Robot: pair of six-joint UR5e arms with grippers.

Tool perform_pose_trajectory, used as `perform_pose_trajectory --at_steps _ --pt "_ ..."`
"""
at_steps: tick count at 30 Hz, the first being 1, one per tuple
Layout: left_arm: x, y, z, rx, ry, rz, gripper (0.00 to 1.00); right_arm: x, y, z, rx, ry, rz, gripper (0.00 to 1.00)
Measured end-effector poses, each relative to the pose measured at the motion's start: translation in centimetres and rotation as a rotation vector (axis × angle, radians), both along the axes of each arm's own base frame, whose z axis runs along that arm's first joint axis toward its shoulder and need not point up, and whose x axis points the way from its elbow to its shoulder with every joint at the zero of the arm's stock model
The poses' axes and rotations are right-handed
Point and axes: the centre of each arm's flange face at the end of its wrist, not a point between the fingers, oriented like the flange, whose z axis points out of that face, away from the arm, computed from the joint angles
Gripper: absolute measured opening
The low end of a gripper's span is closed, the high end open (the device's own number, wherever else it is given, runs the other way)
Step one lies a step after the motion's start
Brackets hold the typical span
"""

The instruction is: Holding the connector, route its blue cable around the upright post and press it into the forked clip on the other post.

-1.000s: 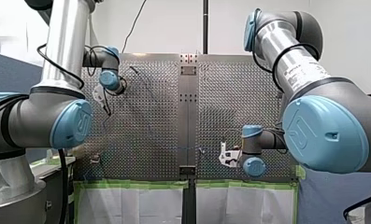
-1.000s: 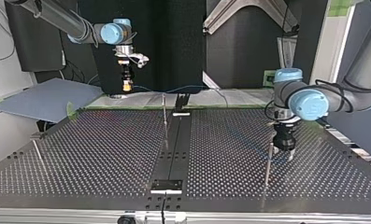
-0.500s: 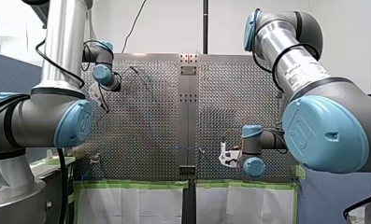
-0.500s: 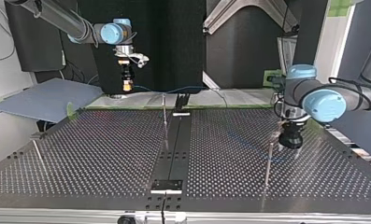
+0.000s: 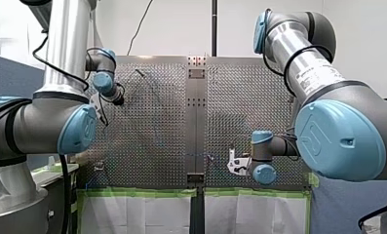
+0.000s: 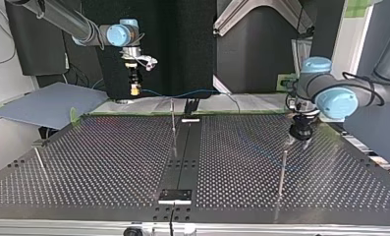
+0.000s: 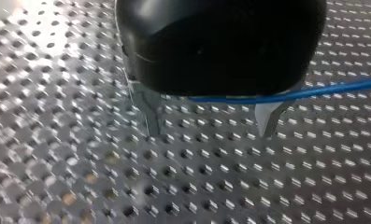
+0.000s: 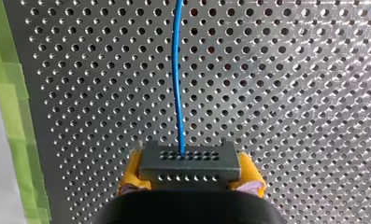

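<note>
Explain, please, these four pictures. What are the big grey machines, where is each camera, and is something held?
These are two robot arms over a metal table full of small holes. One camera looks from behind the arms, one faces them from across the table, and one sits on each wrist. The right hand, with yellow pads, is shut on a dark plug; a blue cable leaves that plug. The left hand, black with metal fingers, is open; the cable runs past it. Thin posts stand upright on the table.

Perforated table (image 6: 109, 162); dark centre strip (image 6: 182, 164); thin centre post (image 6: 174, 128) upright on table
</note>
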Motion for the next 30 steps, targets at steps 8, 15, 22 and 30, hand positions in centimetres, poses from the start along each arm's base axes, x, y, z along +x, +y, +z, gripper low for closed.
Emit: perform_pose_trajectory --at_steps 8,15,22,30 --pt "-2.1 0.1 -2.7 0.048 0.089 0.016 1.00 0.0 0.1 0.0 0.002 0.001 0.000 0.00" --pt "-3.8 0.1 -4.9 0.087 0.148 0.027 1.00 0.1 0.2 -0.1 0.003 0.002 0.003 0.00" --pt "-5.6 0.5 -7.0 0.119 0.203 0.069 1.00 0.3 0.4 -0.1 0.005 0.002 0.007 0.00" --pt "-6.5 0.6 -8.1 0.122 0.208 0.095 1.00 0.5 0.5 -0.2 0.006 0.003 0.012 0.00"
